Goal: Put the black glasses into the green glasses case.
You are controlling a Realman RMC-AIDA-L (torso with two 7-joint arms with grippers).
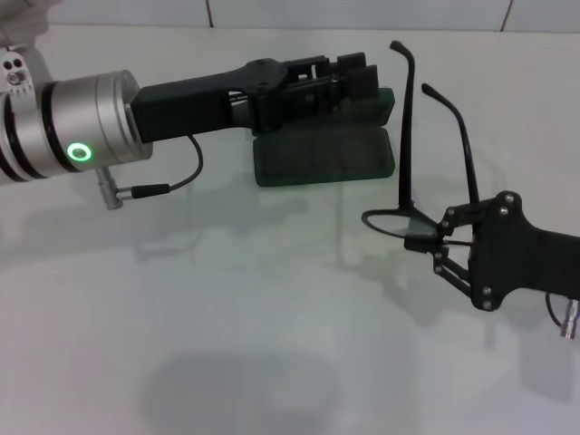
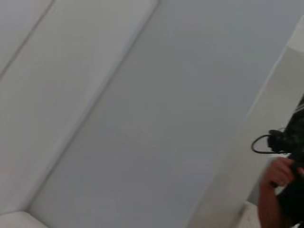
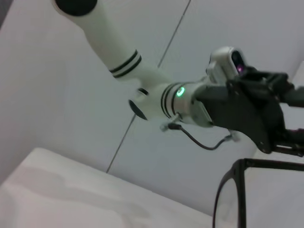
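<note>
The green glasses case (image 1: 324, 159) lies open at the far middle of the white table, its lid (image 1: 384, 105) standing up behind the base. My left gripper (image 1: 355, 78) reaches across from the left and is part open above the lid's top edge. The black glasses (image 1: 388, 221) hang just right of the case with their temple arms pointing away from me. My right gripper (image 1: 422, 237) is shut on their front frame, next to one lens. In the right wrist view, part of the glasses frame (image 3: 241, 190) shows close up, with the left arm beyond it.
The white table (image 1: 227, 317) stretches bare in front of the case. A cable (image 1: 186, 177) hangs from the left wrist above the table. In the left wrist view a person's hand (image 2: 279, 173) shows by the edge, against a wall.
</note>
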